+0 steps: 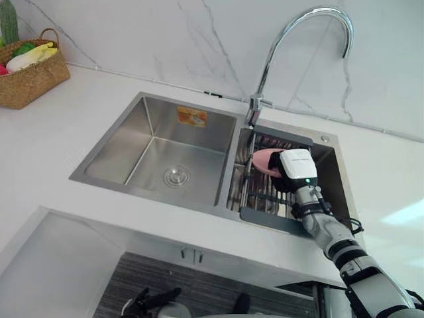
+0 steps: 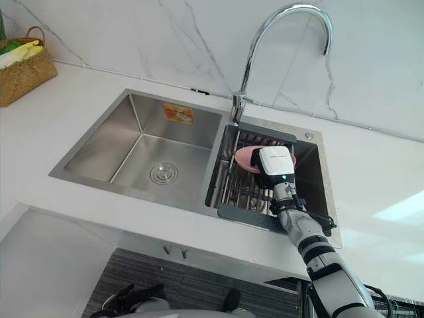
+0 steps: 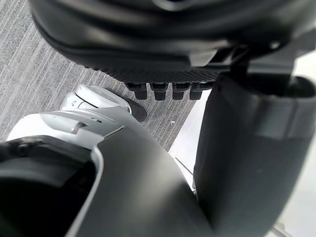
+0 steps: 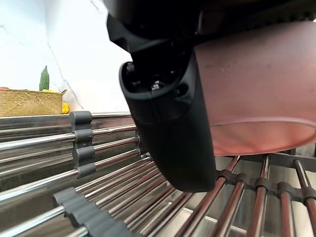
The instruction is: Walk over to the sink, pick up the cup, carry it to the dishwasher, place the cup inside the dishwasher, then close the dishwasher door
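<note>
A pink cup [image 1: 264, 161] lies on its side on the metal drying rack [image 1: 262, 199] in the right basin of the steel sink [image 1: 199, 199]. My right hand [image 1: 287, 181] reaches into that basin from the lower right and is on the cup. In the right wrist view the dark thumb [image 4: 173, 128] presses against the cup's side [image 4: 256, 89], with the rack's bars [image 4: 123, 182] just beneath; the fingers are hidden behind the cup. My left hand [image 1: 149, 301] hangs low in front of the counter with its fingers [image 3: 158, 90] relaxed and holding nothing.
The left basin [image 1: 159, 156] has a round drain. A tall curved tap [image 1: 291, 33] arches over the divider, close above my right hand. A wicker basket [image 1: 30, 76] with vegetables stands at the counter's far left. White counter surrounds the sink, with a marble wall behind.
</note>
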Tool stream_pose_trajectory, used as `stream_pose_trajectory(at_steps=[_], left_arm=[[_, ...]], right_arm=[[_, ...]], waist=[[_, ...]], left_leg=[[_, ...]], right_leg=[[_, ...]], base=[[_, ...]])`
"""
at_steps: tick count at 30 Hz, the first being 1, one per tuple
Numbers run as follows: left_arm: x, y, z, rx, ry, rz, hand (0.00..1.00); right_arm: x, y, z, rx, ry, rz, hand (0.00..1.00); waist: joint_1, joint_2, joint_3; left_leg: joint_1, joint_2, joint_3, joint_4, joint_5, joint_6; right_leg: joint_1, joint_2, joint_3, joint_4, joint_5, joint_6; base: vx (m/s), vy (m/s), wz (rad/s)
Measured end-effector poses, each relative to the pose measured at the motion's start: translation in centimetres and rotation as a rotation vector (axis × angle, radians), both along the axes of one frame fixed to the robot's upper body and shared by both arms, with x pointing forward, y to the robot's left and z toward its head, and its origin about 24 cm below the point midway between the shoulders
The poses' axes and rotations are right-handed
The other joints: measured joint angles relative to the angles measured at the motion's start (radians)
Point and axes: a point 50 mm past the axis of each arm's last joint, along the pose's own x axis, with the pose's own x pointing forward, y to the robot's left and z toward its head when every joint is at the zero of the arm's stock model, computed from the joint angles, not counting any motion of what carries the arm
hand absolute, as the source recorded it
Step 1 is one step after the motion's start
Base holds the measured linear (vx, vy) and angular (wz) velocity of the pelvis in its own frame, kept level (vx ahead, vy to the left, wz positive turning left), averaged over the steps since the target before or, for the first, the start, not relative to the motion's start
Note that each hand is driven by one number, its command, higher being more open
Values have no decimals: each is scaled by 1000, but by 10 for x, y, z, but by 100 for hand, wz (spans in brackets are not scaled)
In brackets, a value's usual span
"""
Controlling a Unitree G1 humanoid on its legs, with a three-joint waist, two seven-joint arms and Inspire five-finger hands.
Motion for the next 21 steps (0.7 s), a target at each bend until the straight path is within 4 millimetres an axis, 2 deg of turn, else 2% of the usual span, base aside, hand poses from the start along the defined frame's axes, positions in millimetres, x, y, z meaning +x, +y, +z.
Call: stream_pose_trajectory(at_steps=[4,8,13,18,21], left_arm=[[0,0,0,0,-2,-1,100],[-4,1,0,5,0,3,100],[-8,1,-1,11,12,-3,100],[-14,0,-2,7,34,0,100],[-19,0,-4,8,61,-2,100]], right_arm=[[-1,-4,4,-21,-21,36,0],[-1,-3,18,-43,-90,98,0],[-1,2,65,-27,-332,178,0],[-13,-14,138,-59,-631,186,0],[-25,-21,160,-74,-727,185,0]], waist=[[-3,1,0],[-23,1,0],[-58,4,-1],[-91,9,-6],[-117,13,-21]], left_leg=[[2,0,6,0,0,0],[11,1,24,-1,-2,3],[31,-1,67,3,-11,7],[53,-4,119,19,-30,13],[66,-4,146,21,-40,13]], right_leg=[[-2,1,7,0,0,0],[-5,2,27,0,1,-1],[-12,4,71,0,10,-2],[-12,7,121,0,18,0],[-13,12,144,0,20,1]], base=[[-4,2,-4],[-1,4,-14],[-18,18,-25],[-22,23,-27],[-13,21,-29]])
